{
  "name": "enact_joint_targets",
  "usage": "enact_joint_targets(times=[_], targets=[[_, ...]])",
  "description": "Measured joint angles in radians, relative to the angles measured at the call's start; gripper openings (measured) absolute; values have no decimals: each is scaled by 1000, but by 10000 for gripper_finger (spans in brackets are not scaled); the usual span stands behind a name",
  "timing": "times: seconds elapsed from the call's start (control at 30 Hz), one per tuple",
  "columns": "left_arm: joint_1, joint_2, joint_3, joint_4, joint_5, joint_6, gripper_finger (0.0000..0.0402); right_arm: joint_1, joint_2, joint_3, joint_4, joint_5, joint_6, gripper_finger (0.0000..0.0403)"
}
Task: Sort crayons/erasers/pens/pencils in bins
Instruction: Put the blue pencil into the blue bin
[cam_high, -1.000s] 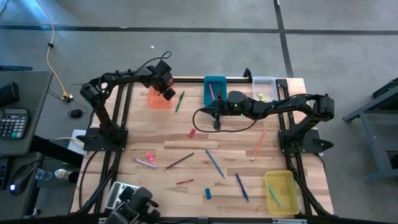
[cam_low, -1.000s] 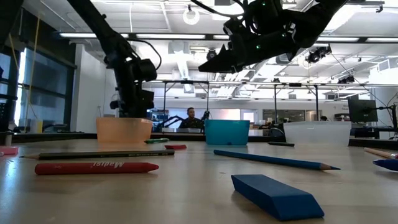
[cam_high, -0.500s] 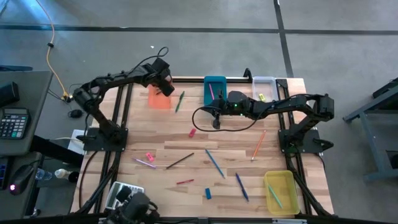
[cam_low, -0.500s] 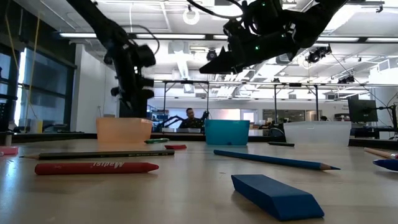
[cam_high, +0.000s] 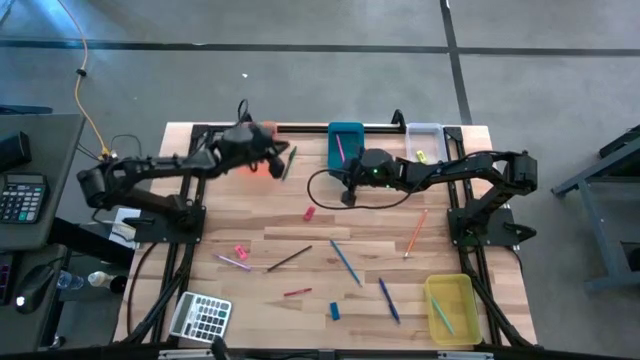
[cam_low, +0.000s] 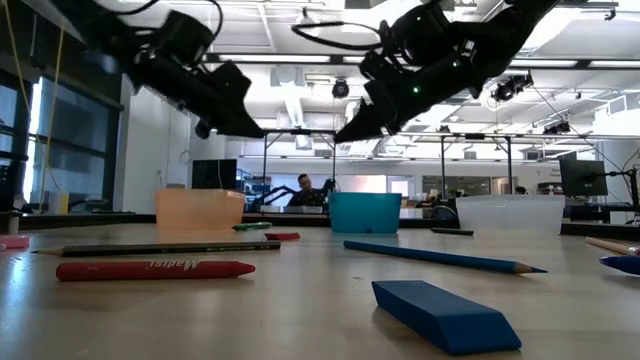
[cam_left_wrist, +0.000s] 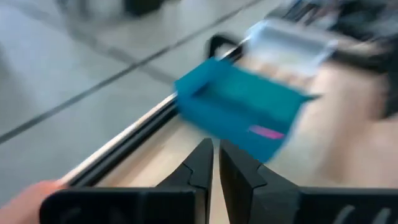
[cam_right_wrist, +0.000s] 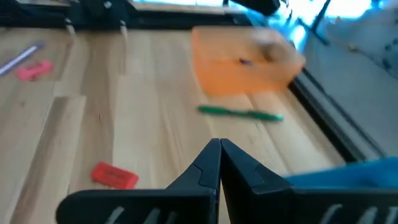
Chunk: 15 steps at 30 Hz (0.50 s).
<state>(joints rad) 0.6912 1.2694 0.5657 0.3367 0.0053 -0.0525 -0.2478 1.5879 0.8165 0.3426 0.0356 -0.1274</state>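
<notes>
The translucent orange plastic bin sits at the far left of the wooden bench, a thin green pencil lying on the boards just beside it. A second ago the left gripper hung straight down over that bin; now its arm has swung up and stretched out sideways, the gripper above the bin's right edge with its fingers nearly pressed together and nothing between them (whatever it carried has, I judge, been dropped inside, though the contents cannot be made out). That frees the left arm for another piece. The right gripper, clenched and empty, hovers over bare boards just in front of the opaque teal bin, barely shifted from where it was. Beside that stands a clear whitish tray, and a glossy yellow tray rests at the near right corner. Much is still loose: a small red block eraser, a chunky matte blue eraser, a slim blue pen, an orange pencil and a red paper-wrapped crayon.
</notes>
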Motion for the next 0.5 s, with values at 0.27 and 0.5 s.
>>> enact_joint_targets(times=[0.27, 0.5], targets=[[-91, -8, -296, 552, 81, -93, 5, 32, 0, 0, -134, 16, 106, 0], [-133, -8, -448, 790, 81, -28, 3, 111, 0, 0, -175, 38, 171, 0]])
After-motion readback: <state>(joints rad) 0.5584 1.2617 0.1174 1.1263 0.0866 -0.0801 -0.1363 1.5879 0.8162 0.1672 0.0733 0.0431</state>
